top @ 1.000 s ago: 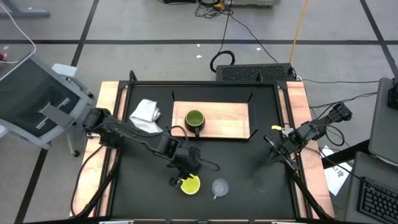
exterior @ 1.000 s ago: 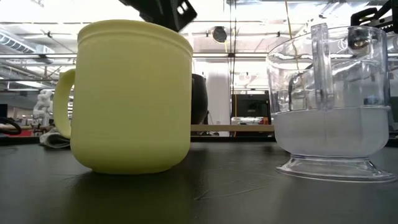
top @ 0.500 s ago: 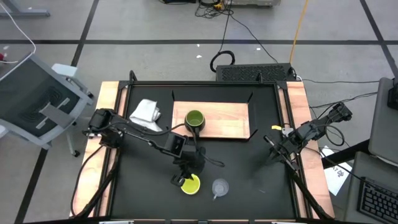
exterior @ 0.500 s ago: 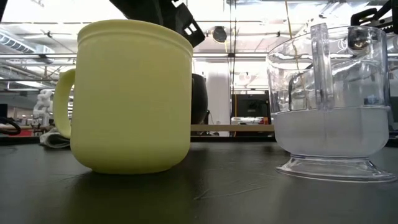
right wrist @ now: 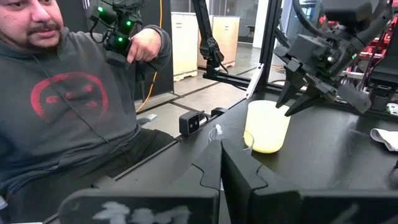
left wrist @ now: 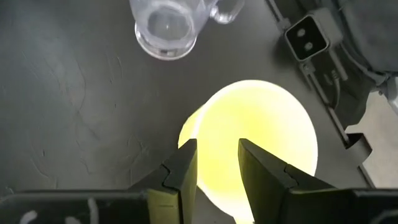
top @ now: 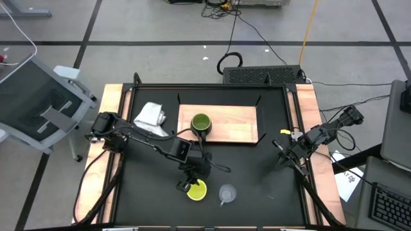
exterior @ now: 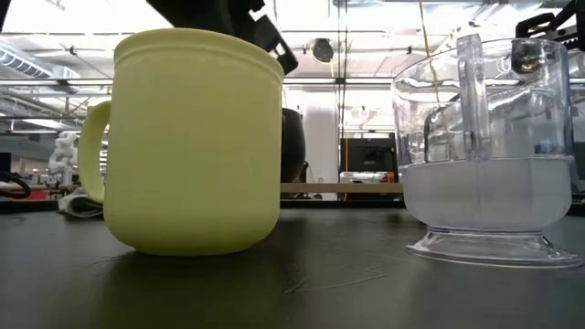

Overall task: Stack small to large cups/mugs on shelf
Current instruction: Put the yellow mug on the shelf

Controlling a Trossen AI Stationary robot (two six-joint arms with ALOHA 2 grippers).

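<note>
One mug is your concern now: the yellow mug (top: 196, 190) stands on the black table (top: 257, 173) near its front edge, just beside the clear glass cup (top: 227, 192). Your left gripper (left wrist: 214, 163) hovers over its rim with the fingers a little apart, holding nothing. I judge the mug stiff, smooth and light; take its wall between the fingers. The right gripper (right wrist: 221, 163) waits at the table's right side, fingers closed together.
</note>
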